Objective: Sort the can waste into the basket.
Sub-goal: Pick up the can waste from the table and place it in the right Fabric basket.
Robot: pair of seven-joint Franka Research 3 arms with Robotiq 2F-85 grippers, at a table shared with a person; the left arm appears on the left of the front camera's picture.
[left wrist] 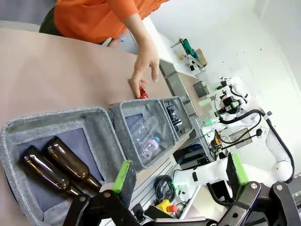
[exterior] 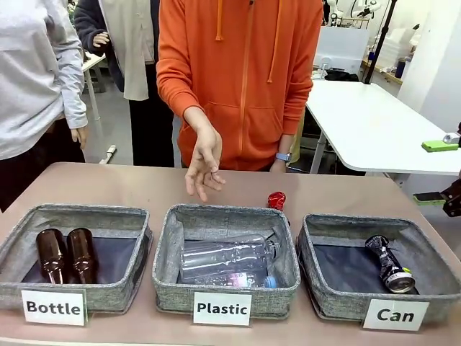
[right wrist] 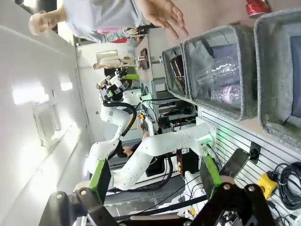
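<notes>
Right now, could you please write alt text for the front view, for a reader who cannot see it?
A red crushed can lies on the table behind the Plastic basket, a dark can lies in the Can basket, and a person's hand hovers nearby.

Past the wide-open left gripper point(left wrist: 180, 173), three grey baskets in a row on the table point(left wrist: 47, 70). Two brown bottles point(left wrist: 66, 162) lying in the nearest basket point(left wrist: 56, 117), clear plastic bottles point(left wrist: 146, 136) in the middle basket point(left wrist: 123, 136), dark can point(left wrist: 172, 113) in the farthest basket point(left wrist: 184, 115). Red can point(left wrist: 143, 94) just beyond the middle basket, at a person's hand point(left wrist: 146, 61).
</notes>
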